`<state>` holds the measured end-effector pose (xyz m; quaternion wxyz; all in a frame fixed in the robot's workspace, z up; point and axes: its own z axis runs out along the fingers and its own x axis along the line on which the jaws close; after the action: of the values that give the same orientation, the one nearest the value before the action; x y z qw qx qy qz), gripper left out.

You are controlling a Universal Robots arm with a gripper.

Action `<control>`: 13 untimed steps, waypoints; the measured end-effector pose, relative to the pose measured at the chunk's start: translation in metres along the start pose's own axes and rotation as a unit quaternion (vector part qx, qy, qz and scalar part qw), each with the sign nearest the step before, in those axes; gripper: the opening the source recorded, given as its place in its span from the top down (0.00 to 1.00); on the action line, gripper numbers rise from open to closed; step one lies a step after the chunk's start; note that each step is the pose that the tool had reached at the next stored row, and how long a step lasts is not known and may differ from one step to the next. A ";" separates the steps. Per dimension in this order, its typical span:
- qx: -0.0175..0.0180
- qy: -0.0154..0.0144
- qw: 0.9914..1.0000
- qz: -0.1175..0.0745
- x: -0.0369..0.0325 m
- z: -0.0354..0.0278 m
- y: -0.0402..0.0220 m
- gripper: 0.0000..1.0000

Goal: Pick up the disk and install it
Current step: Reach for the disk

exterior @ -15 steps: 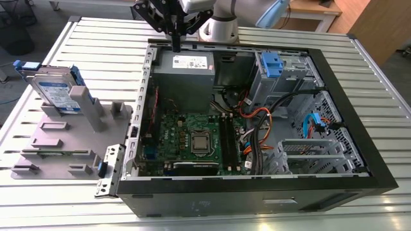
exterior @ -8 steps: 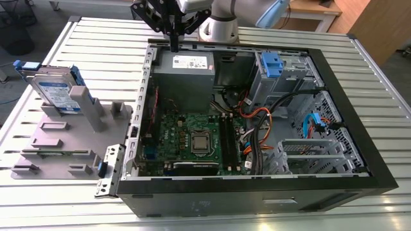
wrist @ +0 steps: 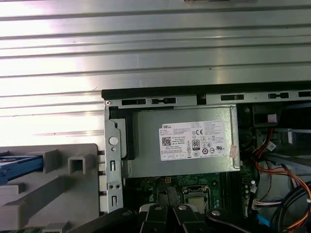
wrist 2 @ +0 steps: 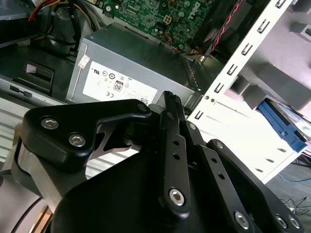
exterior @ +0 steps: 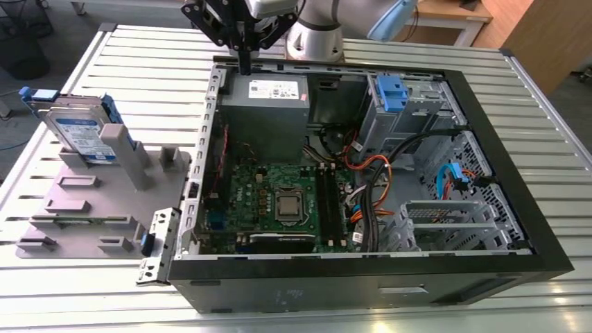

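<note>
The disk (exterior: 82, 133), a silver drive with a white-and-blue label and blue side rails, leans upright on the grey fixture (exterior: 93, 201) at the exterior view's left, outside the computer case. Its blue rail shows in the second wrist view (wrist 2: 281, 125) and in the first wrist view (wrist: 18, 165). My gripper (exterior: 245, 66) hangs over the far wall of the open case, just above the back edge of the grey power-supply box (exterior: 268, 104). Its black fingers (wrist 2: 171, 104) are shut together with nothing between them, well apart from the disk.
The open black case (exterior: 518, 229) holds a green motherboard (exterior: 277, 201), orange and black cables (exterior: 379, 173), a blue latch on a grey metal cage (exterior: 393, 94) and an empty metal drive cage (exterior: 453, 222). A slatted metal table (exterior: 138, 48) surrounds it.
</note>
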<state>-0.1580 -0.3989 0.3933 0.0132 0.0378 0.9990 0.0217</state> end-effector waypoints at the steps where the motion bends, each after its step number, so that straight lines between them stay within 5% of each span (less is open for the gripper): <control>1: 0.000 0.000 1.000 0.000 0.0010 0.0000 -0.0001 0.89; 13: 0.000 0.000 1.000 0.000 0.0145 -0.0004 -0.0011 0.89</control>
<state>-0.1726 -0.3989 0.3933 0.0134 0.0379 0.9990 0.0217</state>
